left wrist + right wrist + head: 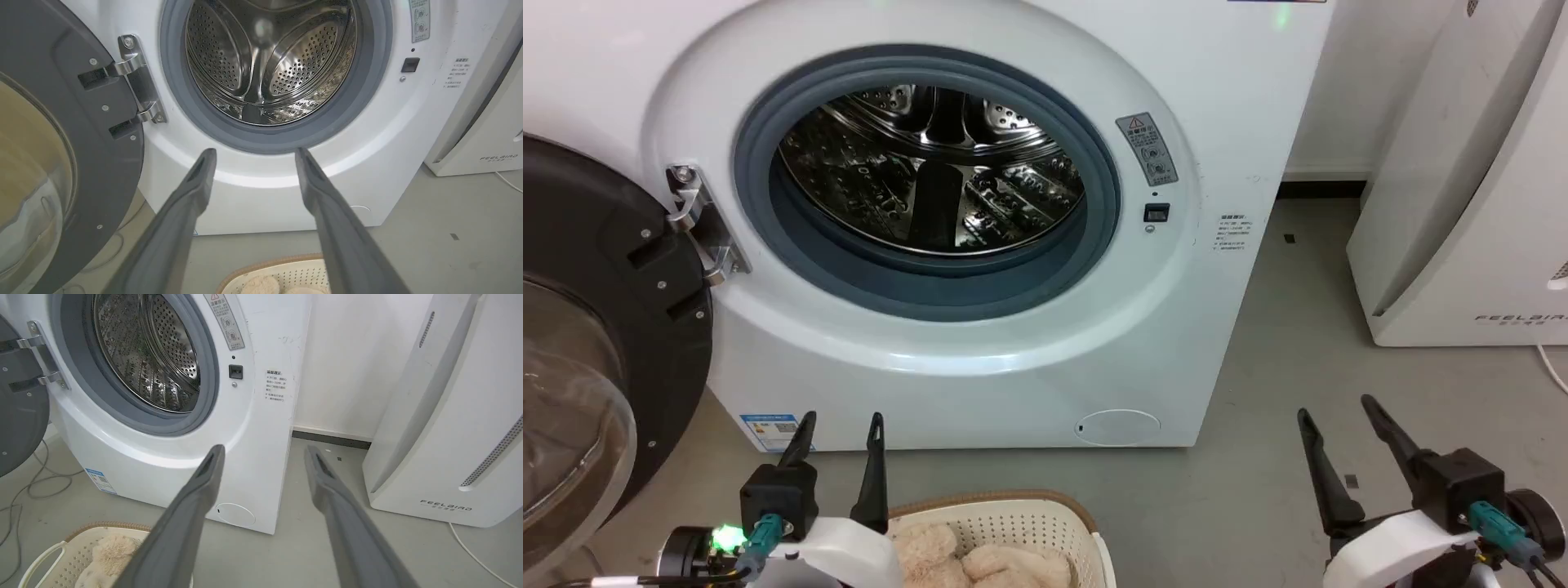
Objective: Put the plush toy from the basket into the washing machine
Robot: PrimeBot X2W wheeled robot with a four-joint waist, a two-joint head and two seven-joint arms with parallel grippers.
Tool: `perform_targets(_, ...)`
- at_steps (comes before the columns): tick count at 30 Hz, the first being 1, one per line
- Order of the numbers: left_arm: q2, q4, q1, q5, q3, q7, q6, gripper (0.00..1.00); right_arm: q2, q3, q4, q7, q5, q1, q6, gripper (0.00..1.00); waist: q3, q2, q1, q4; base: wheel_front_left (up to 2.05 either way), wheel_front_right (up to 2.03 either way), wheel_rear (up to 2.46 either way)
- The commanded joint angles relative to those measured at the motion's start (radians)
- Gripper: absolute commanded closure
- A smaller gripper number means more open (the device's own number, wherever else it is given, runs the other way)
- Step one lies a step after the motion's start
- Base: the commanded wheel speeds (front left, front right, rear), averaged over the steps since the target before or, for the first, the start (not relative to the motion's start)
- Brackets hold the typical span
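The white washing machine (980,359) stands ahead, its black-framed glass door (580,343) swung open to the left and its steel drum (935,167) bare. On the floor before it sits the cream basket (1013,514) with the beige plush toy (980,559) lying inside; the basket (282,271) and the basket (81,551) also show at the wrist views' bottom edges, with the plush toy (110,555) in it. My left gripper (841,425) hangs open just left of the basket, holding nothing. My right gripper (1335,408) is open over bare floor to the right.
A white FEELBIRD appliance (1478,204) stands at the right against the wall, with a white cable (470,551) trailing on the floor. Grey cables (24,490) lie on the floor left of the washer. Grey floor (1290,392) runs between the washer and the appliance.
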Motion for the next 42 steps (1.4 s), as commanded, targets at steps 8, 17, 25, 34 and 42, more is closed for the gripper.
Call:
perform_targets(8,0.002,0.075,-0.031,-0.011,-0.019,-0.03,-0.003,0.0,0.0,-0.013,-0.016,-0.03,-0.002,-0.017,0.0,0.0,0.048,0.0,0.0,-0.01,0.0,0.0,0.0)
perform_targets(17,0.014,0.155,-0.077,-0.011,-0.035,-0.049,-0.014,0.0,0.0,-0.017,-0.027,-0.049,0.003,-0.039,0.0,0.0,0.104,0.0,0.0,-0.024,0.0,0.0,0.0)
perform_targets(25,0.028,0.256,-0.143,-0.008,-0.062,-0.068,-0.031,0.0,0.0,-0.022,-0.04,-0.067,0.007,-0.061,0.0,0.0,0.17,0.0,0.0,-0.034,0.0,0.0,0.0)
perform_targets(34,0.045,0.392,-0.216,0.0,-0.101,-0.087,-0.046,0.0,0.0,-0.024,-0.048,-0.086,0.019,-0.086,0.0,0.0,0.239,0.0,0.0,-0.052,0.0,0.0,0.0)
perform_targets(42,0.066,0.539,-0.284,0.003,-0.144,-0.082,-0.061,0.0,0.0,-0.027,-0.058,-0.103,0.028,-0.105,0.0,0.0,0.301,0.0,0.0,-0.074,0.0,0.0,0.0)
